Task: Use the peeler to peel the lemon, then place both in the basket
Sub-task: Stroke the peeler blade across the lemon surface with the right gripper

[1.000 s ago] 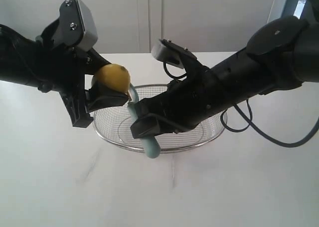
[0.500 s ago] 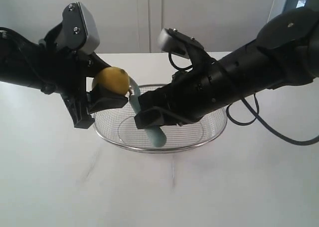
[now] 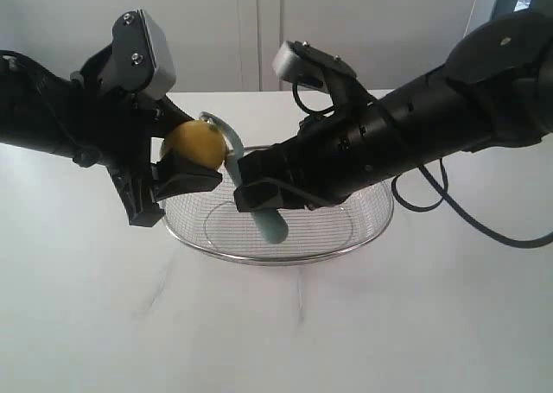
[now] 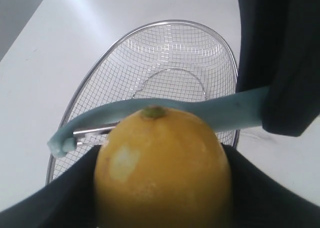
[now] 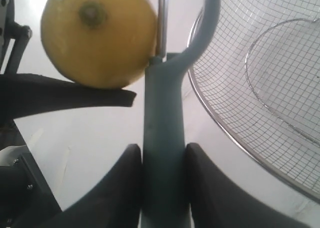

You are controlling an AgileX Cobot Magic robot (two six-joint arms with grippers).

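Peeler (image 3: 270,226) has climbed since a second ago, blade loop now topping the lemon (image 3: 195,143). Your left gripper (image 3: 183,156) clamps that lemon above the basket (image 3: 285,257) rim nearest the table's (image 3: 78,324) left edge. Your right gripper (image 3: 259,196) pinches the near-upright handle, lemon touching it on that left-edge side.

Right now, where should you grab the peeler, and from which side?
Grab the peeler by its straight teal handle, coming from the end away from the lemon. The handle is long and smooth, while the head is a thin metal blade up against the fruit. The right gripper holds it just that way.
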